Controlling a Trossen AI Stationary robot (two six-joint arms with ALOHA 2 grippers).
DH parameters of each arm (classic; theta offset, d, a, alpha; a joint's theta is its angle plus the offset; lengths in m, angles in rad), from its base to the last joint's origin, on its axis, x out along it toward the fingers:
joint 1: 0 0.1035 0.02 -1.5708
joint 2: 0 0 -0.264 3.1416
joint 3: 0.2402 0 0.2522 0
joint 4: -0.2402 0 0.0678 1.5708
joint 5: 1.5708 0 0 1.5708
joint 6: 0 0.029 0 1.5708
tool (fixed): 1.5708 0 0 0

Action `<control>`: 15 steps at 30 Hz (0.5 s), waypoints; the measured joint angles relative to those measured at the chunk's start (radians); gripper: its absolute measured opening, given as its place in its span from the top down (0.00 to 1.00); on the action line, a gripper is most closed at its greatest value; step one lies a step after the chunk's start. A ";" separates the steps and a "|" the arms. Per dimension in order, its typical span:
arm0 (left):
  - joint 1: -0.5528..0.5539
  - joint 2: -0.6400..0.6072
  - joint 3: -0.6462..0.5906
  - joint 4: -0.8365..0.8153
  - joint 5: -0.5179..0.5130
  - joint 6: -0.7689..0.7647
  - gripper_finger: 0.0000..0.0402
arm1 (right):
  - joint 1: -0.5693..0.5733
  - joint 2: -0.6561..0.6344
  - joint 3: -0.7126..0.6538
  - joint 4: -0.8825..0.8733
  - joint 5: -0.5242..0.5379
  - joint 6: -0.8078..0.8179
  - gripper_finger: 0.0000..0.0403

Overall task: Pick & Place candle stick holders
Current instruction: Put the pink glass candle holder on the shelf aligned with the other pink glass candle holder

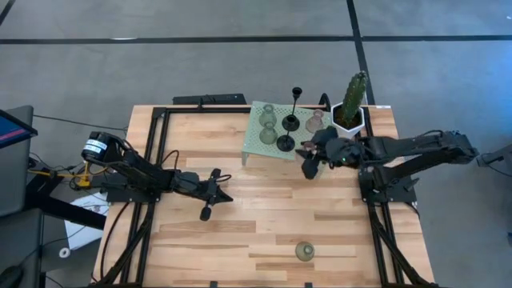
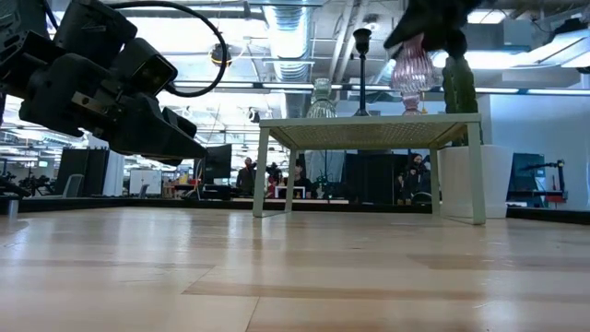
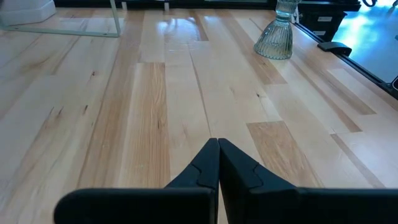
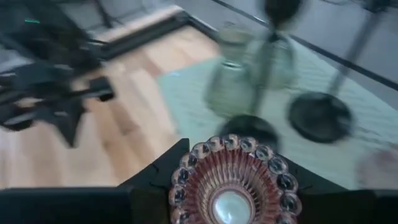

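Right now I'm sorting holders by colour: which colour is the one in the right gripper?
Dusty pink ribbed glass holder, clearest in the right wrist view.

mint mesh stand, potted cactus — wooden table

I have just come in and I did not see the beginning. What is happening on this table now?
The right gripper holds a pink candle holder in the air, at the edge of the mint-green stand. Several other holders stand on this stand, among them a tall black one. One green holder stands alone at the near edge of the table. The left gripper waits shut above the table.
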 joint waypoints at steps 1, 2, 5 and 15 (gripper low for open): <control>0.000 0.000 0.000 0.000 0.000 0.000 0.99 | -0.020 0.001 0.000 -0.015 0.000 0.001 0.66; 0.000 0.000 0.000 0.000 0.000 0.000 0.99 | -0.039 0.002 0.000 -0.032 0.000 0.003 0.66; 0.000 0.000 0.000 0.000 0.000 0.000 0.99 | -0.088 0.010 0.000 -0.052 -0.002 0.003 0.66; 0.000 0.000 0.000 0.000 0.000 0.000 0.99 | -0.172 0.049 0.001 -0.069 -0.010 0.003 0.66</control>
